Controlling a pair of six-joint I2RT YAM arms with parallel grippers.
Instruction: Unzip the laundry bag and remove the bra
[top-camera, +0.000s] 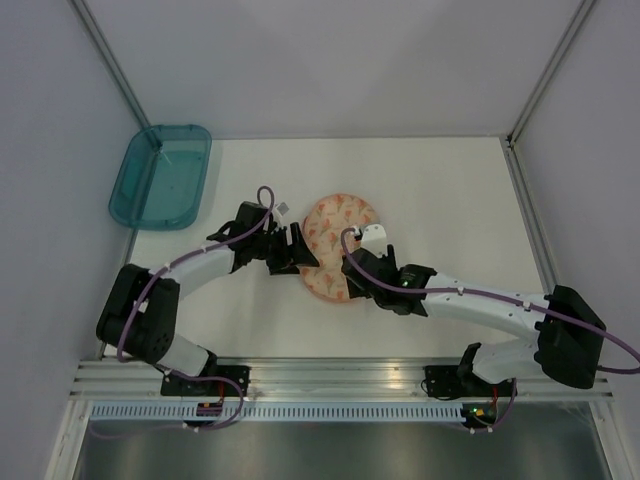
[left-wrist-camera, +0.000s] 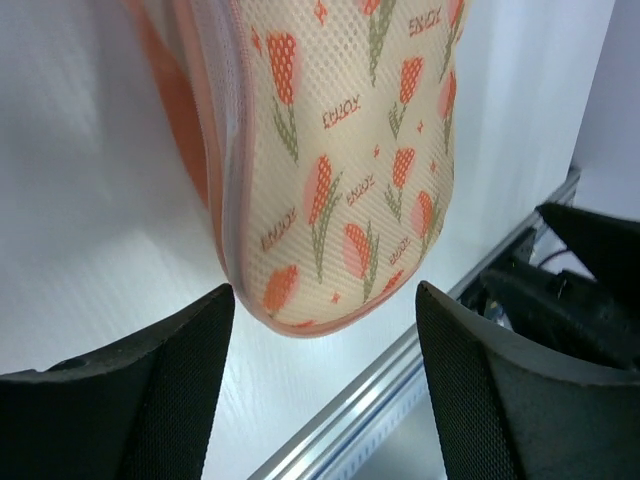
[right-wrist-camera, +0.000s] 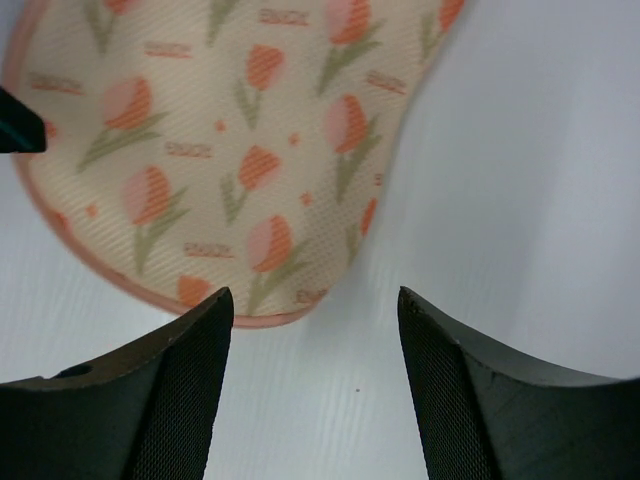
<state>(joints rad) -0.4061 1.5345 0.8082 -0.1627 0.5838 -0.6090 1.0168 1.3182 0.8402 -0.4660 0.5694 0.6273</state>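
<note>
Work surface: one white desk (top-camera: 440, 190), flat, bounded by pale walls (top-camera: 350, 60) at the far and side edges and by an aluminium rail (top-camera: 330, 375) along the near edge. Items resting on it:
1) the laundry bag (top-camera: 335, 240), a rounded cream-peach pouch with an orange tulip print and a pink edge, lying near the centre of the desk
2) a teal translucent tray (top-camera: 160, 175) at the far left corner, well apart from the laundry bag, its outer side overlapping the desk's left edge in the overhead view
</note>
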